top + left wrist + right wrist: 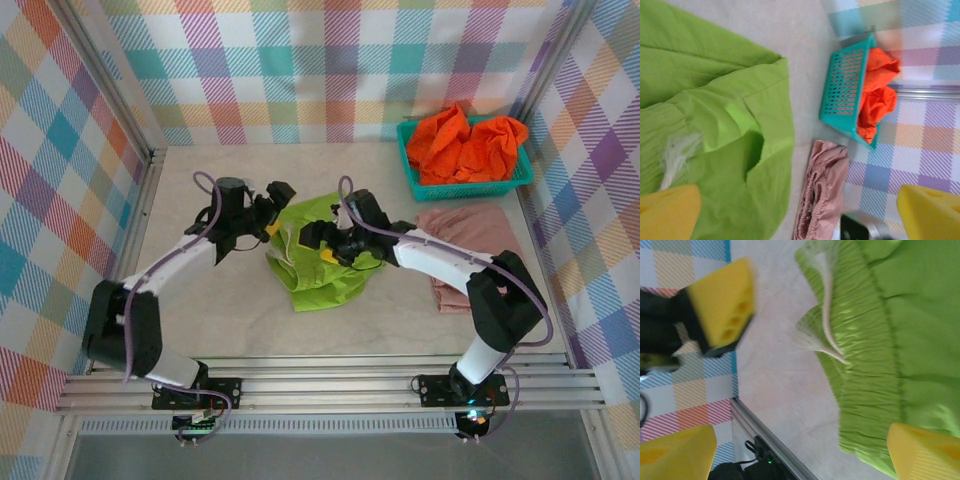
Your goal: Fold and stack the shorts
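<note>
Lime green fabric shorts (322, 262) (730, 125) (905, 330): lie mid-counter between the two arms, rumpled, one layer turned over another. The gathered elastic waistband faces the left side.
White drawstring (827, 315) (674, 156): loose on the waistband, ends frayed, one strand trailing onto the bare surface.
Left claw (268, 212) (800, 215): jaws wide apart, nothing between them. It hovers at the left edge of the green shorts. In its wrist view the yellow fingertips (667, 212) sit at the two bottom corners, one over green cloth.
Right claw (330, 242) (800, 452): jaws spread, no cloth clamped. It sits over the middle of the green shorts. In its wrist view one yellow pad (925, 450) overlaps the waistband edge and the other is off the cloth; whether the pad touches the fabric I cannot tell.
Dusty pink fabric shorts (468, 232) (821, 192): flat on the counter to the right, just in front of the basket and apart from the green pair. The right arm crosses above them in the top view.
Bright orange fabric shorts (462, 145) (879, 97): bunched in the basket, heaped above its rim.
Teal perforated plastic basket (412, 172) (842, 90): far right corner, close to the plaid wall.
Beige counter (220, 310): carries all of the above.
</note>
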